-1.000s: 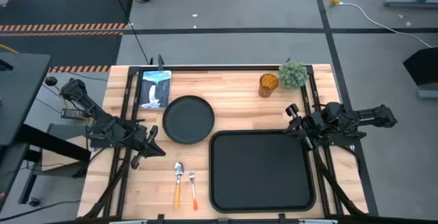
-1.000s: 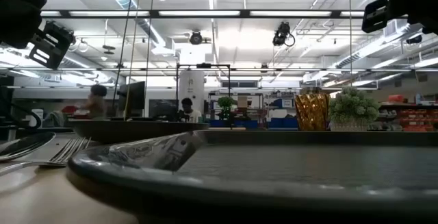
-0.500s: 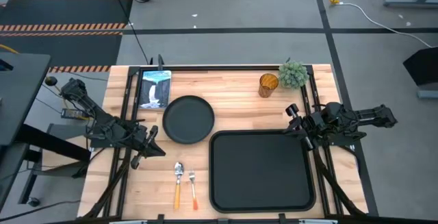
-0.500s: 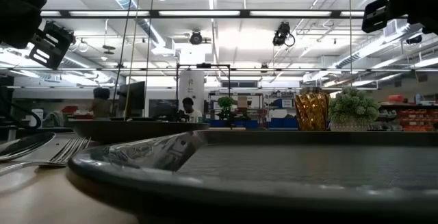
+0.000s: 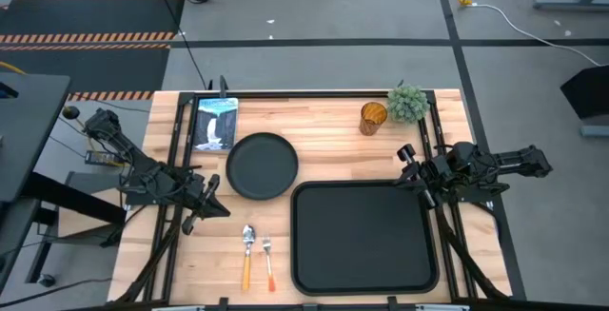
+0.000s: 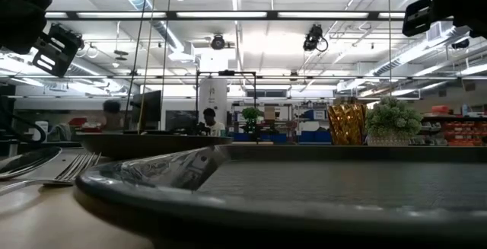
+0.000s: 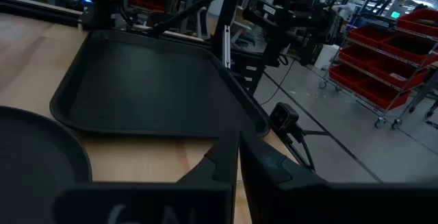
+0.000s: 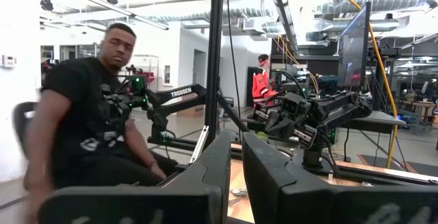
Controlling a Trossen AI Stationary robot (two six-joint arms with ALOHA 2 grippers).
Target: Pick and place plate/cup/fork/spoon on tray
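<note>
Your wooden table (image 5: 324, 116) sits on a grey workshop floor, and everything can be placed from the tray (image 5: 362, 238), the big black rectangle at the near edge on the right-hand half. Nearest you, just left of the tray's near corner, the spoon (image 5: 247, 254) and fork (image 5: 268, 262) lie side by side, handles toward the near edge, with the spoon farther from the tray. Neither touches it.

Off the tray's far-left corner you have the plate (image 5: 262, 165), close to the rim but apart from it. Left of the tray, past the cutlery and plate, the left gripper (image 5: 215, 210) hangs at the table's side rail, its fingers (image 7: 219, 162) pressed together on nothing. At the tray's far-right corner, the right gripper (image 5: 411, 166) waits with its fingers (image 8: 219, 162) nearly together, only a narrow slit between them, also holding nothing.

Beyond the tray's far edge, the cup (image 5: 373, 117) stands upright beside a small green plant (image 5: 408, 103). A picture card (image 5: 215, 123) lies past the plate. A person (image 8: 89, 121) sits in the room behind.
</note>
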